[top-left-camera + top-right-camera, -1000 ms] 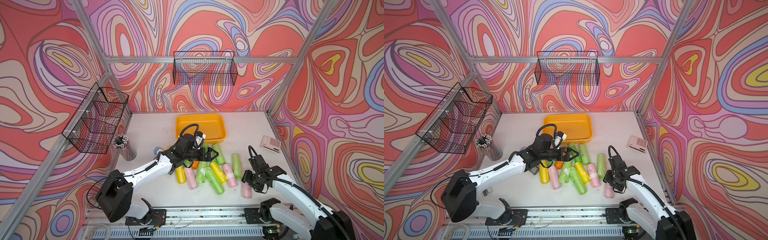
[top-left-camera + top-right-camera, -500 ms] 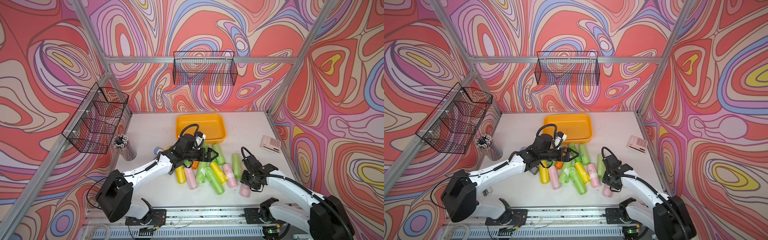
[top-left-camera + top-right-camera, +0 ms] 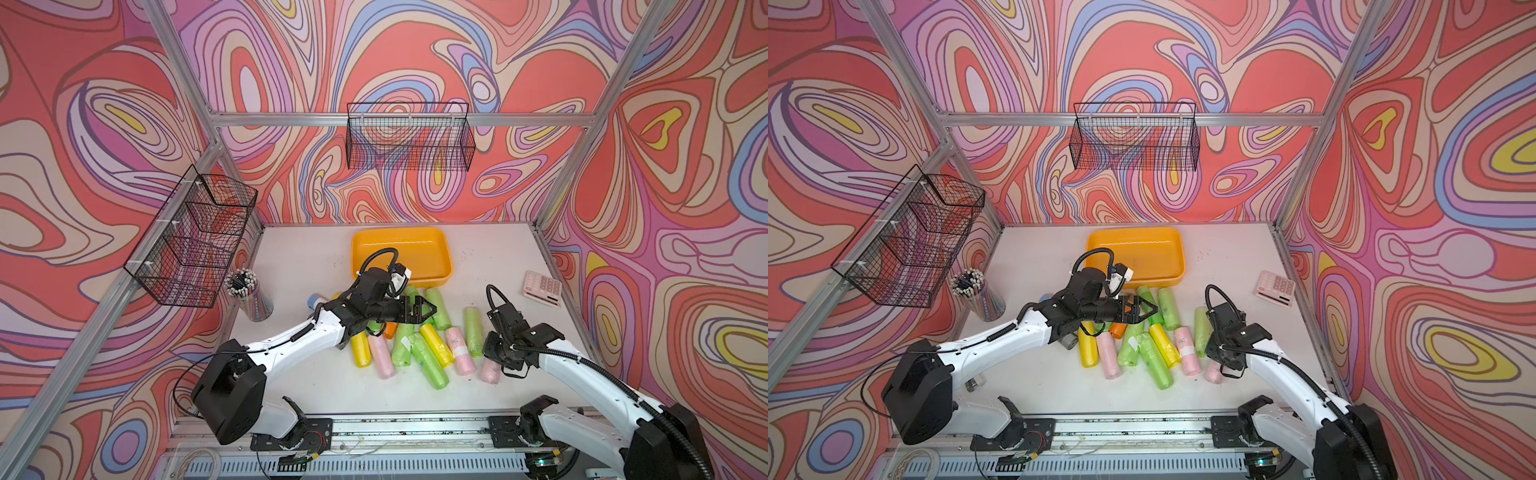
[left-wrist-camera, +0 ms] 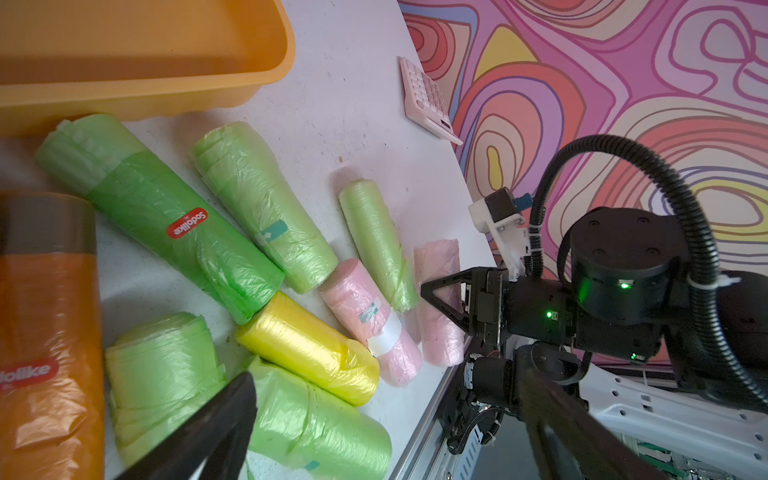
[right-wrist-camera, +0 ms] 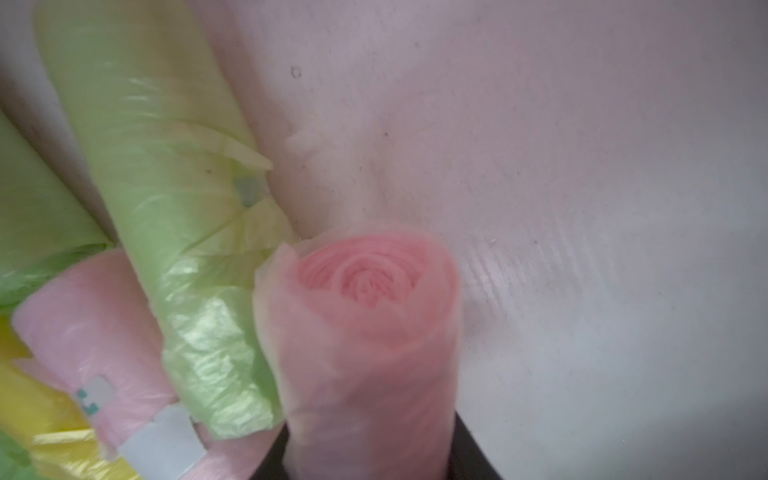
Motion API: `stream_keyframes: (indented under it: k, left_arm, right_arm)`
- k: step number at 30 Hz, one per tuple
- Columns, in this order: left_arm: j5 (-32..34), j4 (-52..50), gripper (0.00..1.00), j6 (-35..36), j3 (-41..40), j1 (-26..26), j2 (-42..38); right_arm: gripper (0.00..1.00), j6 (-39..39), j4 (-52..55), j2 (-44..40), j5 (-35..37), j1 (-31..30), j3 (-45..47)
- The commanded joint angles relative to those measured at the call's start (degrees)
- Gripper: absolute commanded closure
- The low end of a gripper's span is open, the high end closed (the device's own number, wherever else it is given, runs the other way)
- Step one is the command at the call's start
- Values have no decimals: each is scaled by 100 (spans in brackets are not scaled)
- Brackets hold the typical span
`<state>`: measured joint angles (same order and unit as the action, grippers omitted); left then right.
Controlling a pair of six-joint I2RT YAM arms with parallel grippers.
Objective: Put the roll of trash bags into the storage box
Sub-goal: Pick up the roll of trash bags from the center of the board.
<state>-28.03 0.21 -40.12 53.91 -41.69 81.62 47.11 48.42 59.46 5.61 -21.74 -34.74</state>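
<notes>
Pink roll of trash bags [image 3: 490,370] sits low over the white table [image 3: 324,386] at the near right edge of the pile, with the right gripper [image 3: 500,359] clenched around it. In the right wrist view the roll fills the gap between the dark jaws. It is a soft, pale, translucent cylinder. The film spirals tightly on its end face, and a loose flap stands up along the outer wrap.

That slick, yielding film could slide out of the grip or sag on the lift. A green roll [image 3: 473,332] lies just beside it, close enough to be dragged along.

Farther back, the left gripper [image 3: 424,311] hangs over the heap of green, yellow and pink rolls, its jaws spread wide and holding nothing. It stands roughly between the held roll and its goal, so a direct carry risks a clash of arms.

Beyond the pile, near the back wall, the orange-yellow storage box [image 3: 411,249] waits empty. A low approach could catch its flared rim.
</notes>
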Motion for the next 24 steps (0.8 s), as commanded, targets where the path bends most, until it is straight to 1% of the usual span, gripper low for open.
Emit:
stream_keyframes:
  k: [1,5,7,12,16,24]
  left_arm:
    - [35,-55,0,30,60,-37,29]
    - [61,-96,0,30,71,-41,21]
    - [60,-163,0,52,117,-40,4]
    - [157,-407,0,182,237,-40,-58]
    - [295,-625,0,259,313,-38,-158]
    - [464,-920,0,330,409,-40,-318]
  right_arm:
    - [66,-38,154,-75,96,-19,-312]
    - [66,-79,216,-75,146,-24,-523]
    - [69,-88,142,-75,80,-24,-577]
    - [70,-61,-91,-37,-165,-24,-800]
    - [71,-18,-209,-40,-131,-24,-975]
    - [72,-197,-629,518,-251,-24,-1462]
